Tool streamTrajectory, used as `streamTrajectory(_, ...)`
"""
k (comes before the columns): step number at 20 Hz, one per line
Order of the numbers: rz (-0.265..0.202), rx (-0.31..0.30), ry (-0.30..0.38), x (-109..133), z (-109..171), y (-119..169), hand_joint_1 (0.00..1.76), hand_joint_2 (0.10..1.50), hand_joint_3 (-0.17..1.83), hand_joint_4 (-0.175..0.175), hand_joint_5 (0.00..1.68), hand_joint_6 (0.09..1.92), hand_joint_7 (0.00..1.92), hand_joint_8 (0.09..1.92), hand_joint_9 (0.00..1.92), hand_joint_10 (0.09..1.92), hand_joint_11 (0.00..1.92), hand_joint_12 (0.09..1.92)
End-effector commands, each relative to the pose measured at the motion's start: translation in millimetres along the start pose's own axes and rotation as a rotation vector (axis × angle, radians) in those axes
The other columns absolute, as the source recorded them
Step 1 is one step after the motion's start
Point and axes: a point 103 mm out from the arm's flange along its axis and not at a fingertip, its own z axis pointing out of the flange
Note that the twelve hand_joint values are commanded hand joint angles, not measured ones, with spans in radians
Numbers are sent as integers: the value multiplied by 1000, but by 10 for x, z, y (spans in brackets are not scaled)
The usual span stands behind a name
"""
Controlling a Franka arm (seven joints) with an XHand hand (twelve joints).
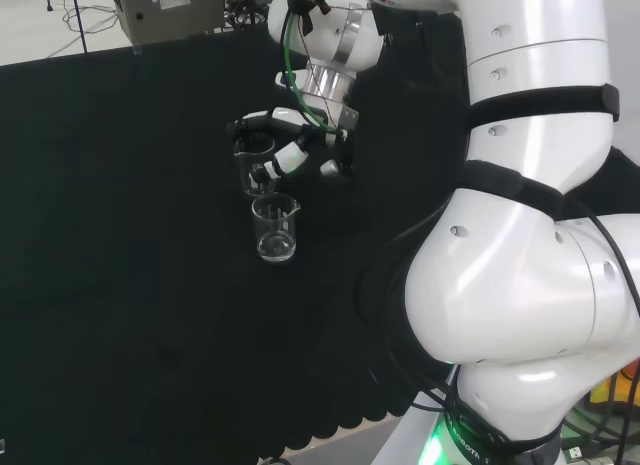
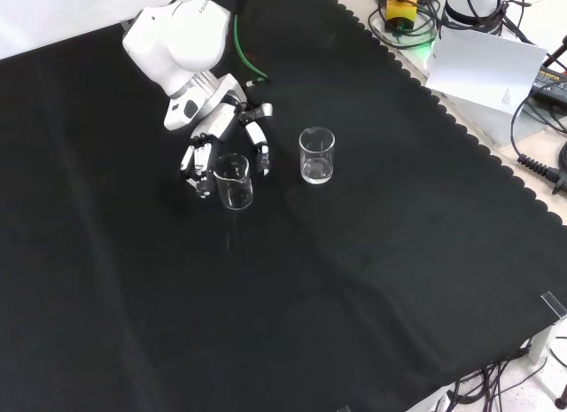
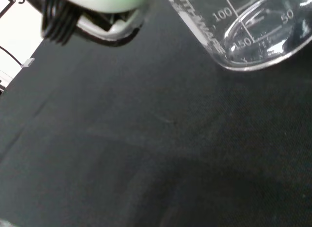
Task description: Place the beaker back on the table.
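Two clear beakers show on the black cloth (image 2: 399, 279): hand (image 2: 221, 128) fingers curl around one beaker (image 2: 233, 182); second beaker (image 2: 316, 155) stands apart.

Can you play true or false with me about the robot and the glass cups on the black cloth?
1. The robot hand has its fingers curled round a clear beaker. True.
2. A second clear beaker stands by itself on the black cloth. True.
3. The second beaker lies tipped over on its side. False: it stands upright with its mouth up.
4. The cloth on the bench is red. False: it is black.
5. The beaker in the robot hand is full of orange juice. False: it looks clear, with no coloured drink inside.
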Motion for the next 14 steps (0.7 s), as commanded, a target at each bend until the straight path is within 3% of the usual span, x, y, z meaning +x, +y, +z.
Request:
streamTrajectory(1,0,-64,-51,290,-343,-170,857,585,403,3,356,178,413,87,550,87,38,1377)
streamTrajectory(7,34,-153,-118,762,-745,-569,832,588,396,3,360,158,401,87,537,87,7,1384)
streamTrajectory(14,130,-214,-192,1367,-966,-1274,812,600,396,0,394,160,406,87,552,87,4,1389)
